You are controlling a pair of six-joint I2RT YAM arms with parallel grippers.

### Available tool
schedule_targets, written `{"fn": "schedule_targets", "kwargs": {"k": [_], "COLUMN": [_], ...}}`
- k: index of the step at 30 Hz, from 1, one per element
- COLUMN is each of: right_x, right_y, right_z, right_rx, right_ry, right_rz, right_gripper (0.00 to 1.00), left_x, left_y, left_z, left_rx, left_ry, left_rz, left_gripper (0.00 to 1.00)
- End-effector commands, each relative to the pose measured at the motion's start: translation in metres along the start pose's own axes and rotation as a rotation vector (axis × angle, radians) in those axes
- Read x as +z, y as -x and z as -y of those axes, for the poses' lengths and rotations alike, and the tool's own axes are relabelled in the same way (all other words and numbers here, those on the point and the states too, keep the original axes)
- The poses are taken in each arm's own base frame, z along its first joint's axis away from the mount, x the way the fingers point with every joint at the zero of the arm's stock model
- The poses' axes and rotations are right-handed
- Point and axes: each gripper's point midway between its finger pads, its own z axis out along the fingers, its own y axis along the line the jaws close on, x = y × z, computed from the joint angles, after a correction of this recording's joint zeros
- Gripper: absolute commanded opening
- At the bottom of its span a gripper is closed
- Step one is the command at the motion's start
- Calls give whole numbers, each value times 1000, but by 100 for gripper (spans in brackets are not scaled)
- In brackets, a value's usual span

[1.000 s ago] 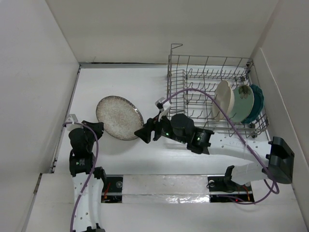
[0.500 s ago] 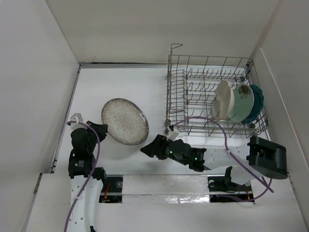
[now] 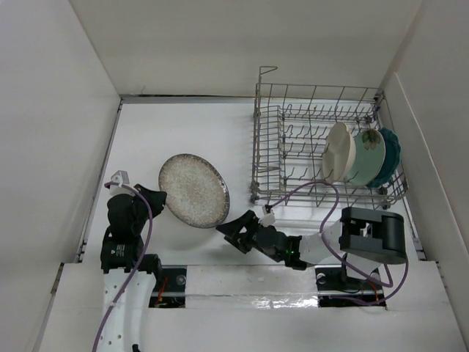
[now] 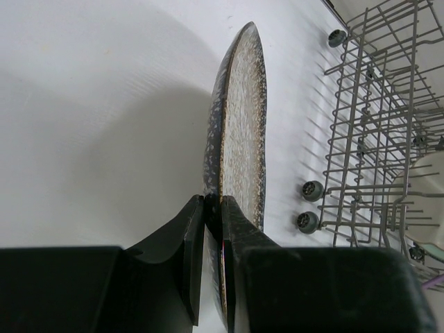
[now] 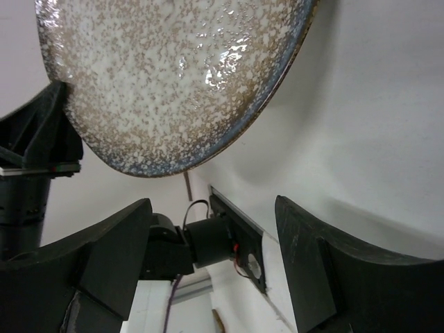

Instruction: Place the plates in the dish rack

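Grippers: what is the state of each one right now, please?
Left gripper: closed on the rim of the speckled plate.
Right gripper: open, holding nothing.

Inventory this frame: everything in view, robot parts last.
speckled plate: one, grey-beige, left of rack, tilted on edge
cream plate: one, cream, upright in rack
mint plate: one, pale green, upright, right of cream
teal plate: one, dark teal, rightmost in rack
dish rack: one, grey wire, table's far right
table: one, white, beneath all
cables: two, purple, along the arms
left tool: one, black, shut on speckled plate's rim
right tool: one, black, open, near side of speckled plate
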Motion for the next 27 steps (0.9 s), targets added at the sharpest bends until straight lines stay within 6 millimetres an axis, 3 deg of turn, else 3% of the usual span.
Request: {"fn": "schedule_targets", "kwargs": {"k": [1,7,13,22,26,27], "right_x": [0,13,25,55,70,74], "right_y": [6,-1,6,16,12,10], "right_z": [-10,1,6,-15,-23,-18], "right_rx": [161,221,292,336,366,363], "right_ry": [55,60,79,157,176,168], "right_rz": [35,29,54,93,83,85], "right_gripper": [77,76,76,70,69,69], "left_x": [-26,-26,-30,-29,-30,-30], "left_y": [56,51,49,38,35,34], "left_z": [64,66,69,73,73,72], "left_rx": [19,19,35,45,46,47], "left_ry": [-230,-241,-241,-268,-271,-269], "left_rz": [187,160,132,67,53,49], "left_gripper": [0,0,0,0,0,0]}}
